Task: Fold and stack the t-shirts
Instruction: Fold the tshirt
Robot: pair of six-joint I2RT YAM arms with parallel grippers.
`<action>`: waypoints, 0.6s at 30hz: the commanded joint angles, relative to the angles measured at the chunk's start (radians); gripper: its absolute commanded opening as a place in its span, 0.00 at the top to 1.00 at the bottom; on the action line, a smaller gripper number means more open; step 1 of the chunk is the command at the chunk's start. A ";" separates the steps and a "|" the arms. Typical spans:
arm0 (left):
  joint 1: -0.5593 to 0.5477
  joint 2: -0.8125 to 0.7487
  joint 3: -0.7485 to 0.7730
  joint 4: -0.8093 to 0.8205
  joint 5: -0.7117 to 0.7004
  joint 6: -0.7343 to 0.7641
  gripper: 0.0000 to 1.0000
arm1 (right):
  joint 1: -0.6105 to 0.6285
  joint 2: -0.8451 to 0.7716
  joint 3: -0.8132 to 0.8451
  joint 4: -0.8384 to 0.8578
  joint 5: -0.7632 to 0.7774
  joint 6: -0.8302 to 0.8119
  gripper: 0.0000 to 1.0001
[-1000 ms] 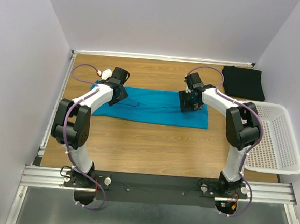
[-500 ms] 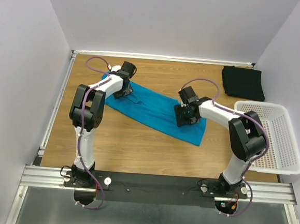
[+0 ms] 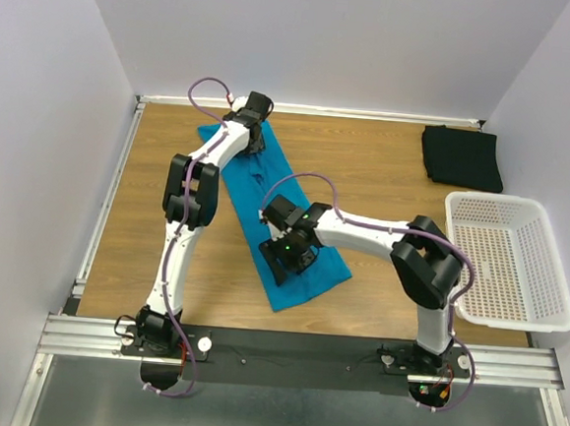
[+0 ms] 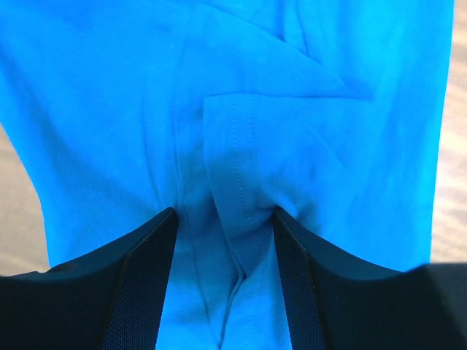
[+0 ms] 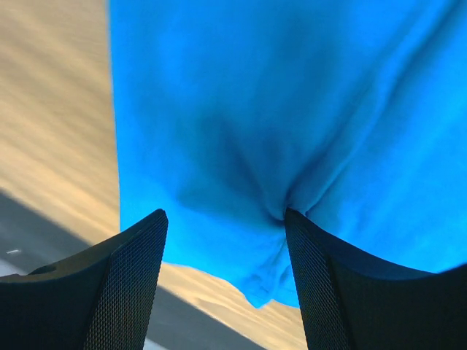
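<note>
Overhead, right gripper (image 3: 285, 251) hides part of teal t-shirt (image 3: 246, 178).

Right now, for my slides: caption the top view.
Left gripper and right gripper press on the teal t-shirt; black t-shirt lies folded.

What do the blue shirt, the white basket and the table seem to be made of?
The blue shirt: soft matte cloth, probably cotton; it creases and shows a stitched hem. Basket: white plastic, apparently; rigid, with rows of small holes. Table: wood or wood-look laminate; grain lines.

Bright, even light; blurry wrist backgrounds
</note>
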 commanded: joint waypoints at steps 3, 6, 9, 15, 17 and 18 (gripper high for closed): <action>0.006 0.080 0.087 0.011 0.016 0.079 0.37 | 0.042 0.163 0.087 -0.029 -0.144 0.047 0.27; 0.004 0.083 0.095 0.076 0.031 0.114 0.37 | 0.042 0.203 0.130 -0.029 -0.128 0.064 0.27; 0.006 0.083 0.100 0.134 0.047 0.157 0.37 | 0.043 0.217 0.153 -0.031 -0.091 0.070 0.27; 0.007 -0.026 0.085 0.211 0.050 0.182 0.26 | 0.042 0.091 0.189 -0.034 0.061 0.070 0.25; 0.007 -0.119 0.051 0.255 0.045 0.176 0.23 | 0.042 0.056 0.184 -0.034 0.089 0.066 0.23; 0.006 -0.147 0.043 0.266 0.036 0.160 0.21 | 0.042 0.022 0.172 -0.037 0.105 0.060 0.22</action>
